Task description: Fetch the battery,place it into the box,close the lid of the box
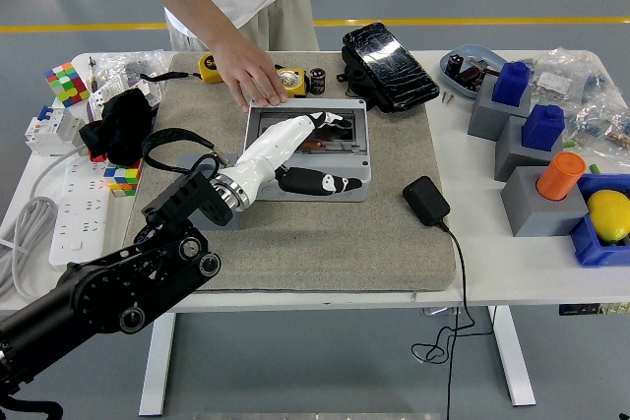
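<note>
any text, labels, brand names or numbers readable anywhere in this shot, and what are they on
None can be read.
Yellow tape measure: dark marks on its face, too small to read.
Black case: glossy reflections only, no legible print.
White circuit breaker: any markings too blurred.
Plastic bags: contents too small to tell.
Grey box and left hand: no lettering shows.

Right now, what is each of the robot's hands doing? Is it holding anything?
Left hand: over the grey box, fingers extended, holding nothing; open.
Right hand: not in view.
The person's hand presses the box's far edge.
</note>
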Action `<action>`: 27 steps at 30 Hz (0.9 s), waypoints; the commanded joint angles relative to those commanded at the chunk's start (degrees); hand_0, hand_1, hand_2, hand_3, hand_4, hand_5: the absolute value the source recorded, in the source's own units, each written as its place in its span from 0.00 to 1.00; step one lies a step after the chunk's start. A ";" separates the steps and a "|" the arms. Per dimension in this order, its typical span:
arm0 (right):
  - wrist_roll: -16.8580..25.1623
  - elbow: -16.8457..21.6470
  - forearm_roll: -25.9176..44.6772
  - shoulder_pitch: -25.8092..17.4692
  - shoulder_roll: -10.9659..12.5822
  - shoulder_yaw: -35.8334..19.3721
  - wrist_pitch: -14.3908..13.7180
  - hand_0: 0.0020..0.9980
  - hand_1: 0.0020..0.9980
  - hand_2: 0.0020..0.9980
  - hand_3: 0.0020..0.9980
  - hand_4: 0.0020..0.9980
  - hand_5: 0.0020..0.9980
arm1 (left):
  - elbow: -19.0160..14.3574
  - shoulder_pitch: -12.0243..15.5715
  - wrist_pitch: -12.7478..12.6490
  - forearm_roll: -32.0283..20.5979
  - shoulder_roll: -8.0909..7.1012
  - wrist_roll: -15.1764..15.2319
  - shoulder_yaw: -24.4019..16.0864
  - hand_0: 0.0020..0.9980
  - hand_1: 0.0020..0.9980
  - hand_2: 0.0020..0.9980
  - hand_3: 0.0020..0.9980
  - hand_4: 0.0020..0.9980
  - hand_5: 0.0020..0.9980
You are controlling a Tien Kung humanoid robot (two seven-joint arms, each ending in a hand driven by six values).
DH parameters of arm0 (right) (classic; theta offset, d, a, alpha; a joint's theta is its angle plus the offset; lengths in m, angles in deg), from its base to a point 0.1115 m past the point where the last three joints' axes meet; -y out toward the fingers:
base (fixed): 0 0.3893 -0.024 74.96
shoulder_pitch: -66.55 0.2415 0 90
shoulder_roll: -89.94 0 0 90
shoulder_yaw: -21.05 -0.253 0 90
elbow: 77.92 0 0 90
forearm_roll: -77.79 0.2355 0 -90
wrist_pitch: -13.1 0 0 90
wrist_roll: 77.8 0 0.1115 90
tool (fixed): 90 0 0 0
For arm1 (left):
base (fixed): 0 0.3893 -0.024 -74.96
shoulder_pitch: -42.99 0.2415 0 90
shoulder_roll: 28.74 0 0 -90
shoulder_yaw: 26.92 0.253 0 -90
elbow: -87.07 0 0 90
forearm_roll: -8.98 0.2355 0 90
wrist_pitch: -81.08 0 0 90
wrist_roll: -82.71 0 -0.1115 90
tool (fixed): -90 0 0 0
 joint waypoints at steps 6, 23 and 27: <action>-0.02 -0.06 0.18 -0.02 -0.06 0.23 0.04 0.58 0.61 0.59 0.54 0.92 0.48 | -1.72 2.60 0.54 -0.68 -0.60 -0.12 -1.90 0.79 0.79 0.75 0.78 1.00 0.45; -0.08 -0.03 0.07 -0.15 0.32 0.01 0.13 0.58 0.61 0.59 0.54 0.92 0.48 | -10.62 15.84 -1.88 -16.56 -0.48 7.04 -27.43 0.74 0.75 0.72 0.75 1.00 0.44; -0.03 0.08 -0.26 0.41 0.69 0.01 0.07 0.58 0.61 0.59 0.54 0.92 0.48 | -11.32 17.45 -2.40 -19.24 -1.07 8.16 -32.17 0.72 0.73 0.69 0.72 1.00 0.42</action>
